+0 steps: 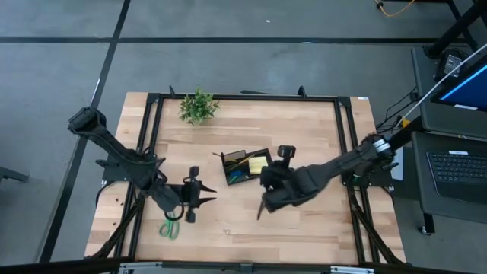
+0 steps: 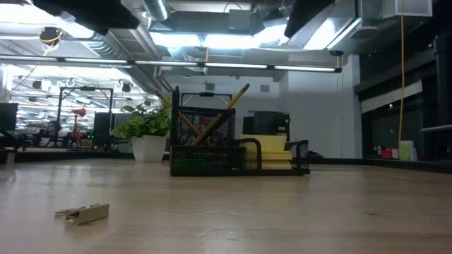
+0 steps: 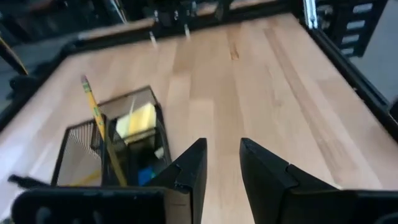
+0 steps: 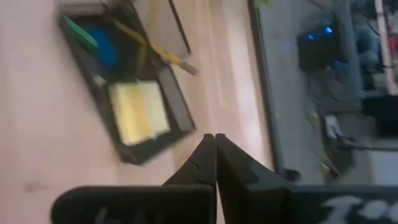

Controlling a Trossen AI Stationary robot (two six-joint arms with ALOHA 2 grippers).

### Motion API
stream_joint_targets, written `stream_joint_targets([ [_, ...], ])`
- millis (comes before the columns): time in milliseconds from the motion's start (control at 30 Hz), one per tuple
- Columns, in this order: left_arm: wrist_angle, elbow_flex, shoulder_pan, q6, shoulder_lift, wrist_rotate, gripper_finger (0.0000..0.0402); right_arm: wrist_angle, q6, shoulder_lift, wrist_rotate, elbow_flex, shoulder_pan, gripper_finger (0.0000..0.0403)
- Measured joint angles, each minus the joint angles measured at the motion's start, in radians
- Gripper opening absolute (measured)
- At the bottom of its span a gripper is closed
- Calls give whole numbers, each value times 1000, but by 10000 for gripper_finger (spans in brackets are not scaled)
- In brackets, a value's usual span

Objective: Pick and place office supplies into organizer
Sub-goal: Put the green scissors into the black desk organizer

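The black organizer (image 1: 245, 166) stands mid-table and holds yellow pencils (image 2: 212, 116), a yellow sticky pad (image 4: 137, 112), a blue block (image 4: 102, 46) and a green piece (image 4: 78, 31). It also shows in the left wrist view (image 3: 81, 143). Green-handled scissors (image 1: 170, 228) lie flat on the table near the front left. My left gripper (image 1: 199, 194) is open and empty, to the left of the organizer and above the scissors' far side. My right gripper (image 1: 264, 204) is shut just near-right of the organizer, and nothing shows between its fingers (image 4: 214, 146).
A small potted plant (image 1: 198, 106) stands at the table's far edge. A small tan and metal piece (image 2: 85, 212) lies on the wood toward the near edge. Black frame rails (image 1: 152, 122) run along the table's sides. Bare wood lies right of the organizer.
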Motion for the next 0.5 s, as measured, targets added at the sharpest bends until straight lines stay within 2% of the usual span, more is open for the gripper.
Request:
stream_joint_targets([
  [233, -398, 161, -54, -248, 37, 39, 90, 378, -83, -116, -2, -249, 46, 4],
  [400, -621, 299, -59, -381, 137, 160, 90, 630, -181, -137, -4, -396, 33, 4],
  [500, -801, 415, -63, -489, 220, 243, 90, 704, -213, -137, -3, -438, 15, 4],
])
